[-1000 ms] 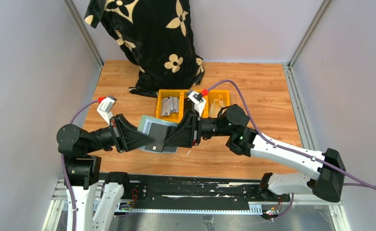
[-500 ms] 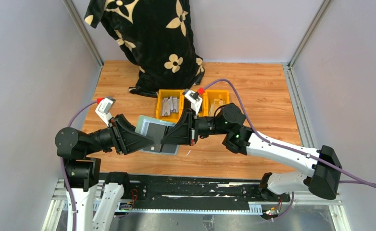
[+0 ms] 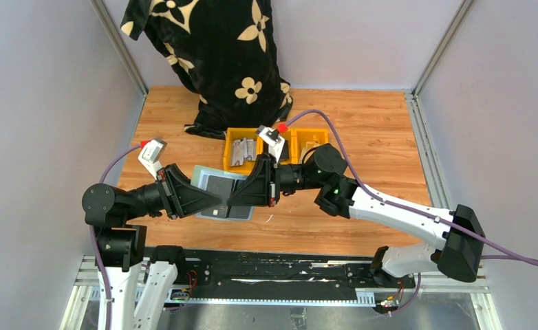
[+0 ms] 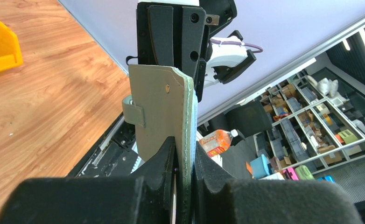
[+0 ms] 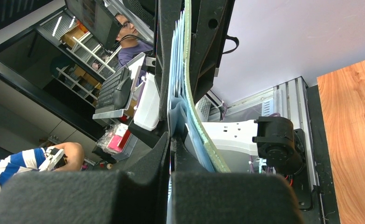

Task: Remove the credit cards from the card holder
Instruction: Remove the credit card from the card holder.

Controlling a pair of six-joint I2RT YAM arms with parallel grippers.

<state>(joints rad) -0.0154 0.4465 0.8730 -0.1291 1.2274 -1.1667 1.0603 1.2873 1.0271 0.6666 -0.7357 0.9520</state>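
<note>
Wood-grain table, grey walls, black floral cloth at the far edge. Background bottle: label too small to read.

Both arms stretch high and inward, meeting over the table's middle.
- Left gripper: pinching the card holder by its sage-green edge.
- Right gripper: pressed together on the holder's pale blue inner flap.

Yellow bins, just behind, hold grey pieces.

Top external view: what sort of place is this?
Probably a robotics lab test cell: wooden table walled by grey panels, with stocked shelving and a person at a keyboard visible beyond in the wrist views.
</note>
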